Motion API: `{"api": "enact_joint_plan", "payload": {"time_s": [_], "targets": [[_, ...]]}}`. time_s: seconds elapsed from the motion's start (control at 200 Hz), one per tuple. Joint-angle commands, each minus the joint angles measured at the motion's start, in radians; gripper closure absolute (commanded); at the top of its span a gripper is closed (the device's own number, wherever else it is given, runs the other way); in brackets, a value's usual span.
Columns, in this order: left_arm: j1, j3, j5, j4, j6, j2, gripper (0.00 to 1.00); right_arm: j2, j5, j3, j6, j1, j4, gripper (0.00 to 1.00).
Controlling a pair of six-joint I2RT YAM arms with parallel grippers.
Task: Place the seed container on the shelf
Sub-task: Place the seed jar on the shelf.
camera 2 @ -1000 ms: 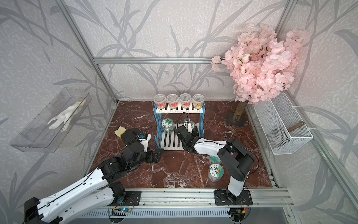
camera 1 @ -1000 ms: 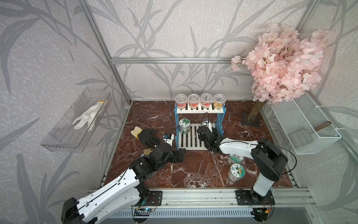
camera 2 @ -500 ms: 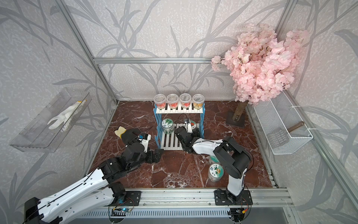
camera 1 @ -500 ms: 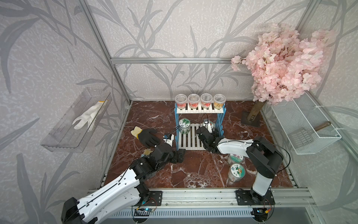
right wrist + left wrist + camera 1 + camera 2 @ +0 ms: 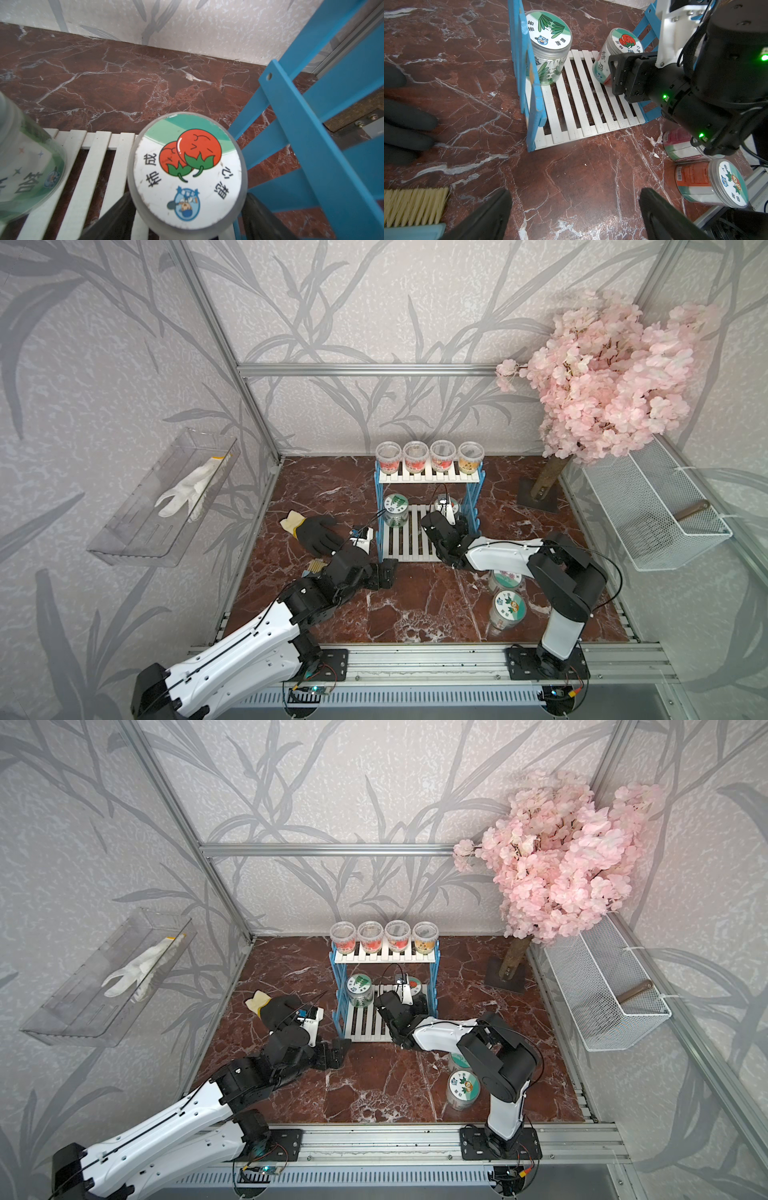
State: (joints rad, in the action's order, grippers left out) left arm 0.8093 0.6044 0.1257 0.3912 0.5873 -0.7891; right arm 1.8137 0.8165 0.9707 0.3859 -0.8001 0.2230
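Blue picket side frames and white slats make up the shelf (image 5: pixel 405 541), which stands at the middle of both top views, toward the back of the red marble floor. Its upper tier carries four clear tubs (image 5: pixel 430 454) in a row. Three hold reddish contents and the one nearest the picture's right holds something yellow-brown.

On the lower tier, toward the picture's left, a jar with a green-leaf lid (image 5: pixel 395 509) stands upright just inside the blue frame. The seed container (image 5: pixel 187 172), a clear jar whose lid shows two red tomatoes, is on the same tier toward the picture's right, close to the other blue frame. In the left wrist view the seed container (image 5: pixel 618 52) is tilted, with its base on the slats. The right gripper (image 5: pixel 187 199) clasps it, one black finger (image 5: pixel 112 216) against each side just below the lid. The left gripper (image 5: pixel 575 193) is spread wide with nothing in it, low over the floor in front of the shelf.

Lower right of centre in a top view, two more lidded jars (image 5: pixel 505 608) sit side by side on the floor, one partly under the right arm. A clear wall tray (image 5: pixel 124 549) at the left holds a white glove (image 5: pixel 187 495). The wire basket (image 5: pixel 665 531) at the right holds a brown stick-shaped item (image 5: pixel 692 508).
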Motion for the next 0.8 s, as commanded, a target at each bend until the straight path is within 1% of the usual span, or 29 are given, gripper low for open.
{"api": "enact_joint_plan", "payload": {"time_s": [0.0, 0.3, 0.55, 0.795], "targets": [[-0.005, -0.009, -0.005, -0.003, 0.002, -0.001, 0.00, 0.022, 0.055, 0.006, -0.018, 0.001, 0.031, 0.18], [-0.005, -0.011, -0.002, -0.001, 0.002, 0.002, 0.00, 0.053, 0.067, 0.012, -0.025, 0.001, 0.042, 0.15], [-0.007, -0.009, -0.005, -0.002, 0.001, -0.002, 0.00, 0.047, 0.056, 0.009, -0.016, 0.002, 0.036, 0.15], [-0.007, -0.009, -0.011, -0.006, 0.000, -0.009, 0.00, 0.069, 0.068, 0.009, -0.052, 0.004, 0.082, 0.17]]}}
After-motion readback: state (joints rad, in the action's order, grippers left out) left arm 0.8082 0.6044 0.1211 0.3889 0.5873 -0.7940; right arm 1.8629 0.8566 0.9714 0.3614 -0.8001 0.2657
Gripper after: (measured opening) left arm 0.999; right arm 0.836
